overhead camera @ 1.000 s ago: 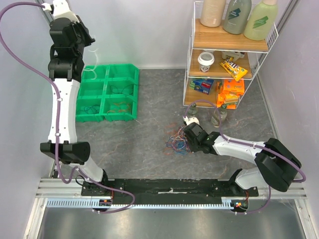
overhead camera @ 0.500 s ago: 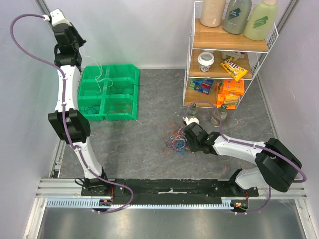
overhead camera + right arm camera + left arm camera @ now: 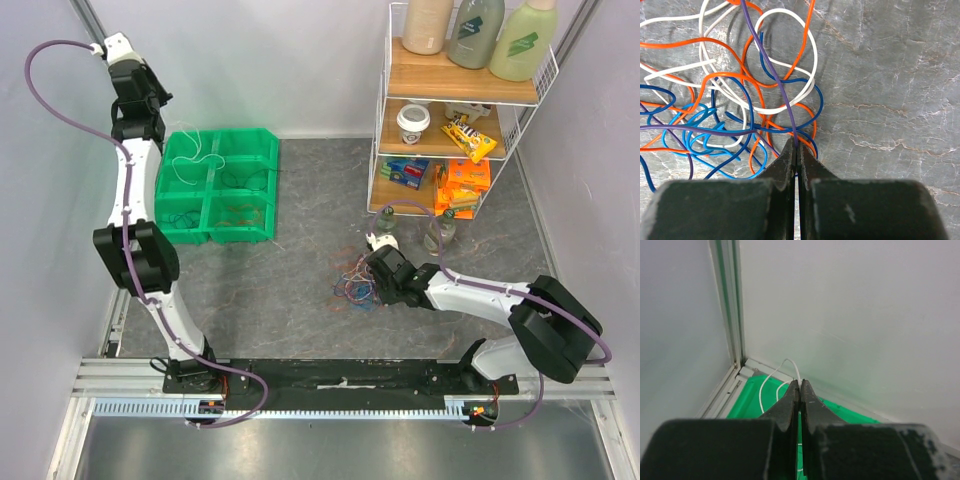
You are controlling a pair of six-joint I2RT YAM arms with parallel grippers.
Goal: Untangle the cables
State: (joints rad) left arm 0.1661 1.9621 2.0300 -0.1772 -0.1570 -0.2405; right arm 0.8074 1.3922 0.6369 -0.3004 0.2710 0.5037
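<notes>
A loose tangle of thin cables (image 3: 353, 283) in orange, blue, white and purple lies on the grey table. In the right wrist view the tangle (image 3: 735, 95) spreads ahead of my right gripper (image 3: 797, 142), which is shut on a purple cable (image 3: 774, 75) at the tangle's near edge. My left gripper (image 3: 800, 385) is raised at the far left corner above the green bin (image 3: 214, 186) and is shut on a white cable (image 3: 771, 380) that loops down into the bin. In the top view the left gripper (image 3: 143, 92) is near the back wall.
The green bin has several compartments holding small sorted bundles. A wire shelf rack (image 3: 455, 110) with bottles, a cup and snack packs stands at the back right. Two small bottles (image 3: 438, 232) stand on the table beside the right arm. Walls close in on both sides.
My left arm has moved down and a little sideways near the far left corner, carrying the white cable over the bin. My right gripper has stayed at the tangle.
</notes>
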